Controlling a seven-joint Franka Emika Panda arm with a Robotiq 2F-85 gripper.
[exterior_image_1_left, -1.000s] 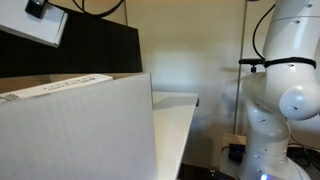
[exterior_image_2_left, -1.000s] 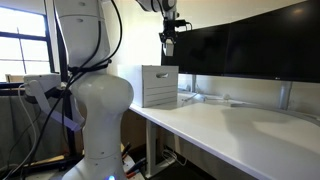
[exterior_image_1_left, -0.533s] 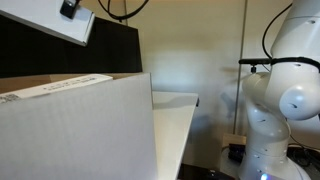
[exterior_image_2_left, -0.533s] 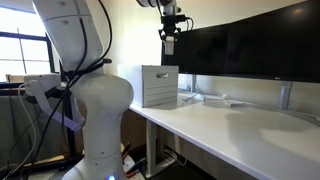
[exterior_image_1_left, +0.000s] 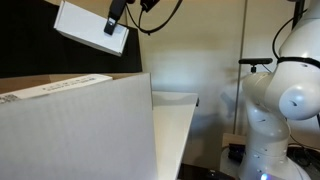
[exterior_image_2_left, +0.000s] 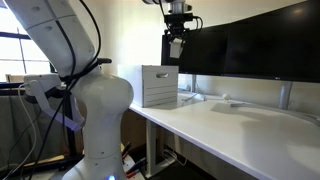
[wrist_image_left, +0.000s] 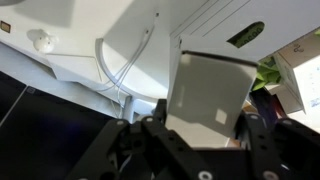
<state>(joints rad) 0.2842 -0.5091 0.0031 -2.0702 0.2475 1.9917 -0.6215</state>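
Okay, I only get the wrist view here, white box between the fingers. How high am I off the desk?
Observer: High. The gripper holds the box in the air, far above the desk.
Operator: What's under me?
Observer: A big carton stands at the end of the desk, roughly below the box.
Operator: Is the box level?
Observer: No. In an exterior view it hangs tilted, with one end lower.
Operator: Anything close behind?
Observer: Dark monitors run along the desk beside the gripper.
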